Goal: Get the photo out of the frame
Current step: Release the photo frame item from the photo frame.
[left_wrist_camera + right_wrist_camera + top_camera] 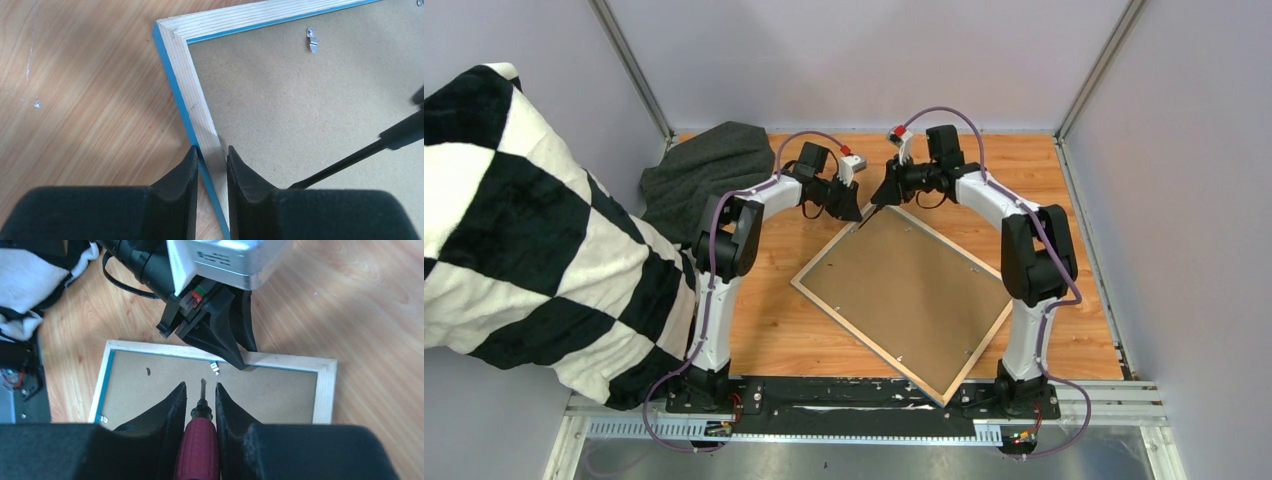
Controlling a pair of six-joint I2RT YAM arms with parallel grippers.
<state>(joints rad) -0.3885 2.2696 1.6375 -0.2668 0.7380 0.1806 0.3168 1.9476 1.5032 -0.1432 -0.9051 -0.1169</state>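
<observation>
Right end effector [201, 387] is clenched round the dark red handle of a screwdriver [197, 445], whose blade pokes out ahead between the fingers. Straight in front of that blade, close but not quite touching as far as I can see, sits a small metal tab [215, 369] on the backing board [260, 395], tucked against the far rail of the frame [325, 390]. From the blade the tab lies a shade to the right. The tool's long axis runs roughly square to that rail, so I'd guess the next move is a short push forward and a nudge sideways to get under the tab.

Just beyond the tab, the left end effector [212, 155] is pinched on the same rail a little way from the corner. One finger is against the blue outer edge and the other on the board side, holding the frame down on the surface [774, 340].

Below both end effectors the frame lies face down and skewed like a diamond. The photo is out of sight, presumably under the brown board. The right arm has the tool and is the one placed to work the tab
</observation>
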